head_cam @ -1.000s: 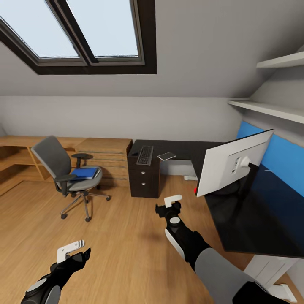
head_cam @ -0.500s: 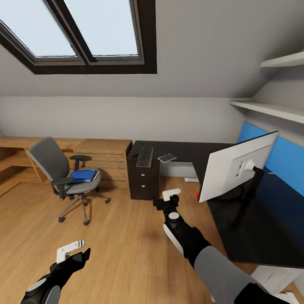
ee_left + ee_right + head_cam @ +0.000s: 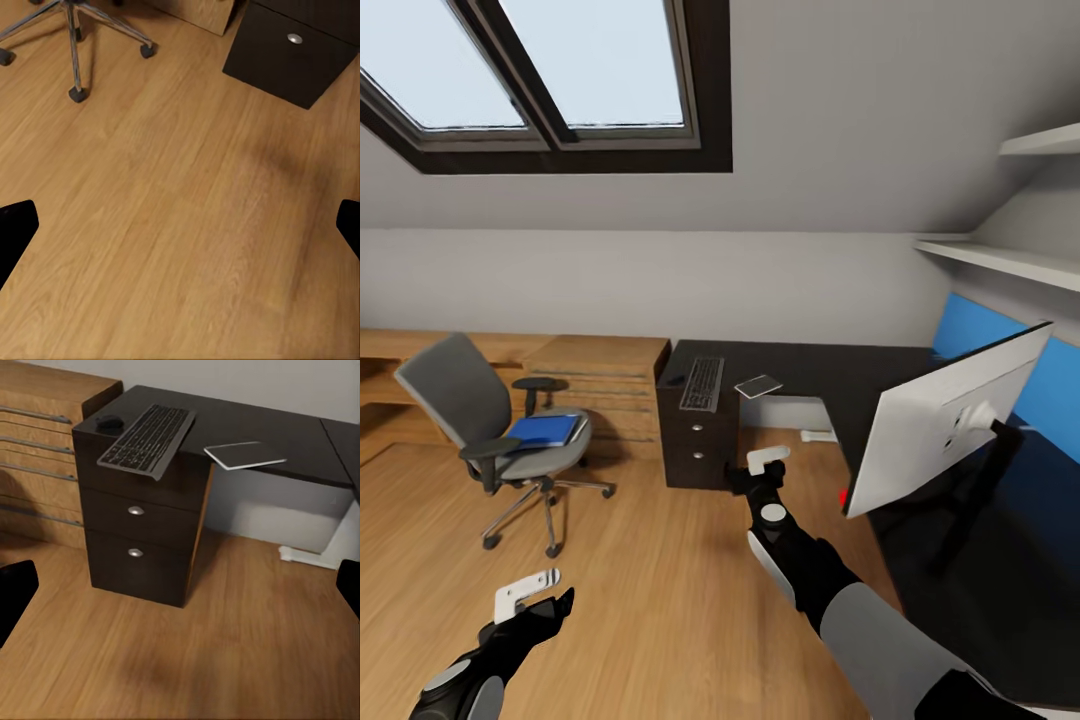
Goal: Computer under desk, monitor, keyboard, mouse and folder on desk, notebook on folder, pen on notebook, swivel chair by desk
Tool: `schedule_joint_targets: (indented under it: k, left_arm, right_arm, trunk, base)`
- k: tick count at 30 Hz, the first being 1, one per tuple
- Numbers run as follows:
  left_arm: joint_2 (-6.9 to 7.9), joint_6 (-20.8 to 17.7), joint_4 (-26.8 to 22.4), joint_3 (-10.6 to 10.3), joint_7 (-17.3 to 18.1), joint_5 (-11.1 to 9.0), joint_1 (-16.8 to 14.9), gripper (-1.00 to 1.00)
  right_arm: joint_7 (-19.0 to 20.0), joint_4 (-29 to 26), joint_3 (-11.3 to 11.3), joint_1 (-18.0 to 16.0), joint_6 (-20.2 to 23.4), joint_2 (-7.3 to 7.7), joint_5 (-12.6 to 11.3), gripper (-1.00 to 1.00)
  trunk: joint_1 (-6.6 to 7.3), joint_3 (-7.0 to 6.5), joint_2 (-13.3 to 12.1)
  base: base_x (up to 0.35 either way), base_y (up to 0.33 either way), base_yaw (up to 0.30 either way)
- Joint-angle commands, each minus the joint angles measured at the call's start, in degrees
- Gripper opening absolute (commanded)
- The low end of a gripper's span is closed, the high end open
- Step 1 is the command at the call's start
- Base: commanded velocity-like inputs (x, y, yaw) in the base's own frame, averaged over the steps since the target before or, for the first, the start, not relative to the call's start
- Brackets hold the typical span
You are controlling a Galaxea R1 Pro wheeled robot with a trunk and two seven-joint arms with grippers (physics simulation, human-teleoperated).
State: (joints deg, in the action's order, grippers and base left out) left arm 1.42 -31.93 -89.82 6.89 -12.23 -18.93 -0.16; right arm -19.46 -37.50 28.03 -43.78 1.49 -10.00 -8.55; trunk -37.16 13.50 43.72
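In the head view, the grey swivel chair (image 3: 510, 445) is standing on the wood floor, well apart from the black-topped L-shaped desk (image 3: 830, 375), carrying the flat blue folder (image 3: 543, 430) on its seat. The silver black-keyed keyboard (image 3: 702, 383) and thin grey notebook (image 3: 758, 386) are lying on the desk; the white-backed monitor (image 3: 945, 420) is standing nearer. The left gripper (image 3: 532, 600) and right gripper (image 3: 762, 470) are hovering empty. In both wrist views, the black fingertips are sitting at opposite edges, spread wide.
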Motion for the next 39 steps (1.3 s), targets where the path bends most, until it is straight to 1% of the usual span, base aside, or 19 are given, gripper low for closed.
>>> schedule_joint_targets:
  k: [1,5,7,11,12,14,15,16,17,21,23,24,25,27,28,32,36,39]
  left_arm:
    - [0.01,-0.2,0.1,0.0,-0.5,-0.6,0.0,1.0]
    - [0.0,-0.2,0.9,-0.1,-0.5,-0.6,0.0,1.0]
    - [-0.01,-0.2,1.3,-0.1,-0.5,-0.6,0.0,1.0]
    - [-0.01,-0.2,1.3,-0.2,-0.5,-0.6,0.0,1.0]
    - [-0.01,-0.2,1.4,-0.3,-0.5,-0.6,0.0,1.0]
    - [-0.01,-0.2,1.4,-0.5,-0.5,-0.6,0.0,1.0]
    - [-0.01,-0.2,1.3,-0.9,-0.5,-0.6,0.0,1.0]
    - [-0.01,-0.2,1.3,-0.9,-0.5,-0.6,0.0,1.0]
    - [-0.01,-0.2,1.4,-1.1,-0.5,-0.6,0.0,1.0]
    - [-0.04,-0.2,1.4,-1.2,-0.5,-0.6,0.0,1.0]
    - [-0.07,-0.2,1.4,-1.2,-0.5,-0.6,0.0,1.0]
    - [-0.06,-0.2,1.4,-1.2,-0.5,-0.6,0.0,1.0]
    - [-0.06,-0.2,1.4,-1.3,-0.5,-0.6,0.0,1.0]
    - [-0.06,-0.2,1.4,-1.4,-0.5,-0.6,0.0,1.0]
    - [-0.07,-0.2,1.4,-1.4,-0.5,-0.6,0.0,1.0]
    - [-0.09,-0.2,1.4,-1.4,-0.5,-0.6,0.0,1.0]
    - [-0.07,-0.2,1.4,-1.9,-0.5,-0.6,0.0,1.0]
    - [-0.04,-0.2,1.4,-2.1,-0.6,-0.6,0.0,1.0]
  right_arm:
    - [-0.8,0.0,0.2,-0.1,0.0,0.0,-0.4,1.0]
    - [-2.5,0.1,0.1,-0.1,-0.3,0.0,-0.4,1.0]
    - [-4.5,0.2,0.1,-0.1,-1.1,0.0,-0.5,1.0]
    - [-7.1,0.2,-0.1,-0.1,-1.8,0.0,-0.6,1.0]
    - [-9.8,0.2,-0.2,-0.1,-1.9,0.0,-0.7,1.0]
    - [-11.7,0.2,-0.2,-0.1,-2.2,0.0,-0.8,1.0]
    - [-14.5,0.2,-0.2,-0.1,-3.1,0.0,-0.8,1.0]
    - [-15.0,0.2,-0.2,-0.1,-3.4,0.0,-0.8,1.0]
    - [-16.2,0.2,-0.3,-0.1,-4.5,0.0,-0.8,1.0]
    - [-16.7,0.2,-0.4,-0.1,-4.8,0.0,-1.0,1.0]
    - [-16.9,0.2,-0.9,-0.1,-4.9,0.0,-1.0,1.0]
    - [-16.9,0.2,-1.4,-0.1,-4.9,0.0,-1.1,1.0]
    - [-17.3,0.2,-3.0,-0.1,-5.0,0.0,-1.1,1.0]
    - [-17.7,0.2,-5.0,-0.1,-5.0,0.0,-1.1,1.0]
    - [-18.0,0.2,-7.0,-0.1,-5.0,0.0,-1.1,1.0]
    - [-18.2,0.2,-10.5,-0.1,-5.0,0.0,-1.0,1.0]
    - [-18.3,0.2,-12.0,-0.1,-5.0,0.0,-1.1,1.0]
    - [-18.4,0.2,-12.2,-0.1,-5.0,0.23,-1.0,1.0]
  trunk:
    - [-0.05,0.08,0.1]
    - [-0.05,0.08,0.1]
    - [-0.05,0.08,0.1]
    - [-0.05,0.08,0.1]
    - [-0.05,0.08,0.1]
    - [-0.05,0.08,0.1]
    - [-0.05,0.08,0.1]
    - [-0.05,0.08,0.1]
    - [-0.05,0.08,0.1]
    - [-0.05,0.08,0.1]
    - [-0.05,0.08,0.1]
    - [-0.05,0.08,0.1]
    - [-0.05,0.08,0.1]
    - [-0.05,0.08,0.1]
    - [-0.05,0.08,0.1]
    - [-0.05,0.08,0.1]
    - [-0.05,0.08,0.1]
    - [-0.05,0.08,0.1]
  base:
    - [0.33,-0.005,0.0]
    - [0.33,-0.048,0.0]
    - [0.286,-0.127,0.0]
    - [0.134,-0.086,0.0]
    - [0.044,-0.029,0.0]
    - [0.032,-0.021,0.0]
    - [0.011,-0.008,0.0]
    - [0.009,-0.006,0.0]
    - [0.003,-0.002,0.0]
    - [0.001,-0.001,0.0]
    - [0.0,0.0,0.0]
    - [0.0,0.0,0.0]
    - [0.0,0.0,0.0]
    - [0.0,0.0,0.0]
    - [0.0,0.0,0.0]
    - [0.0,0.0,0.0]
    - [0.0,0.0,0.0]
    - [0.0,0.0,0.0]
